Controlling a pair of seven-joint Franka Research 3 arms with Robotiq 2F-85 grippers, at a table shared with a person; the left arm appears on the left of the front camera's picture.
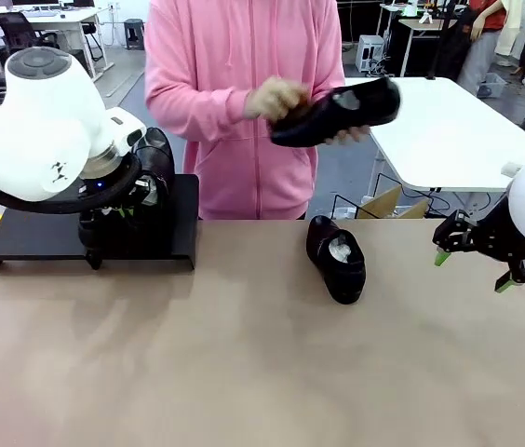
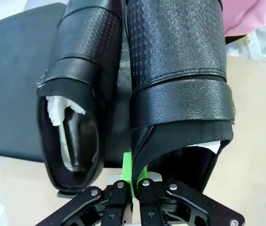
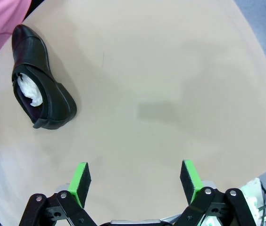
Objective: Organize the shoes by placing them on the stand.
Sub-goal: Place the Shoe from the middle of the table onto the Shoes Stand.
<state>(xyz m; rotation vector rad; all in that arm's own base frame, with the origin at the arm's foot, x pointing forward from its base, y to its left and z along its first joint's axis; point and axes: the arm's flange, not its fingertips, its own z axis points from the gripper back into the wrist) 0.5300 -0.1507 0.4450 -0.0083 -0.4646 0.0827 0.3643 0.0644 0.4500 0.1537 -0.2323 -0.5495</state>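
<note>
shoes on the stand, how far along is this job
Done: one shoe rests on the stand. In hand: the left gripper is shut on the heel of a second shoe beside it. Left: a third shoe lies on the table, the right gripper hangs open, and a fourth shoe is in the person's hands.

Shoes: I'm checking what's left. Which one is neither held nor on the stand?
The lone shoe on the table. The person's hands hold another shoe; two shoes are on the stand, the left gripper shut on one.
</note>
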